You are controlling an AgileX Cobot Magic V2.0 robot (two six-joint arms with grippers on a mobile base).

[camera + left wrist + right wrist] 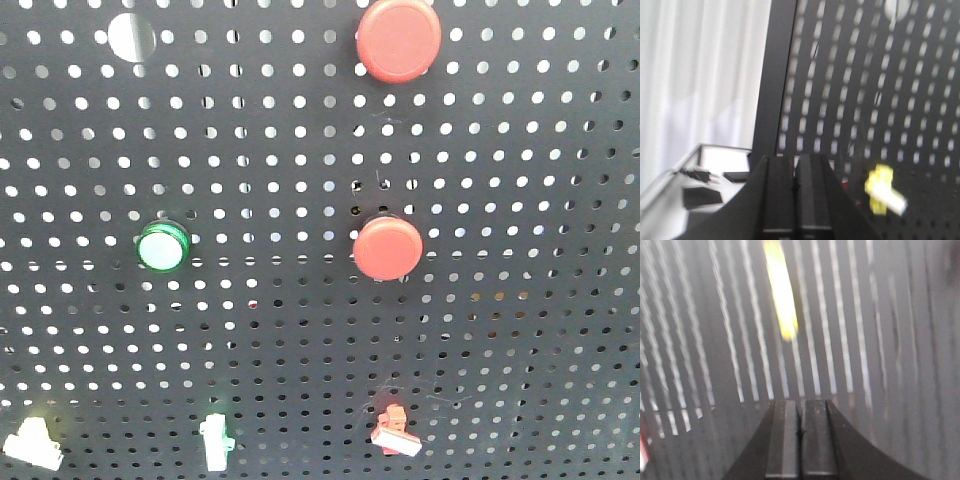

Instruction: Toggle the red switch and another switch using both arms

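The red switch (394, 429), a tiny red toggle with a white lever, sits low on the black pegboard (300, 330). The other switch, a pale cream toggle (31, 444), is at the bottom left. Neither arm shows in the front view. In the left wrist view my left gripper (794, 158) is shut with nothing held, and the yellow-looking toggle (883, 194) stands to its right, apart from it. My right gripper (800, 402) is shut and empty close to the board. A blurred yellow streak (781, 290) lies above it and a red sliver (642, 454) at the left edge.
Two big round red push buttons (398, 40) (387, 247) and a green round button (162, 246) are mounted higher up. A slim white-and-green toggle (214, 441) sits between the two small switches. Left of the board's edge is a white table with dark items (701, 196).
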